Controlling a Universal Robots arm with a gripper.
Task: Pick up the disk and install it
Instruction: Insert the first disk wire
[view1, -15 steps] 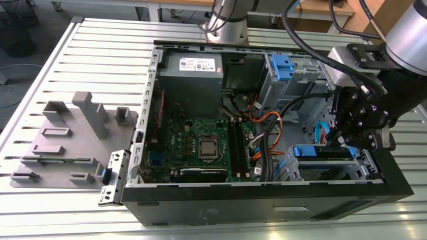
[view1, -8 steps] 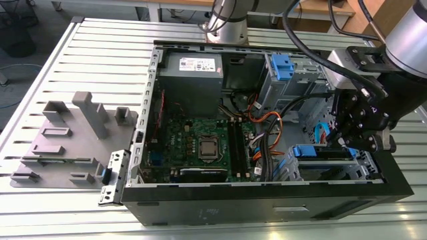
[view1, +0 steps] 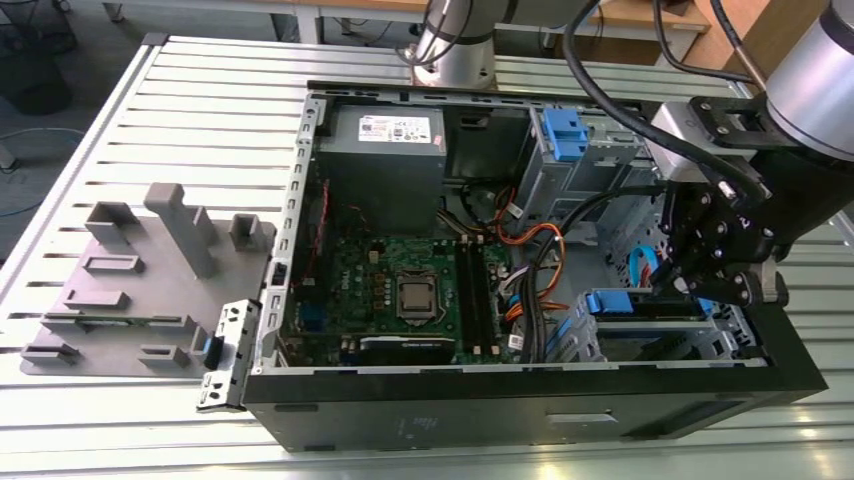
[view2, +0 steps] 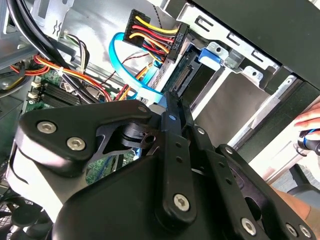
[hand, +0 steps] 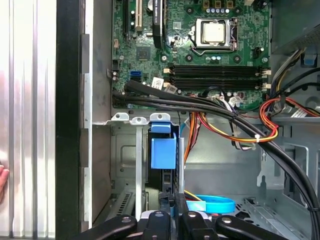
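Inside the drive bay of the black computer case, the silver hard drive in its blue plastic carrier sits nearly home, the gripper's fingers seemingly clamped on its outer edge, final seating left.

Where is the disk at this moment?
On the exterior view's right, the disk sits in the drive cage of the computer case, beside the end effector.
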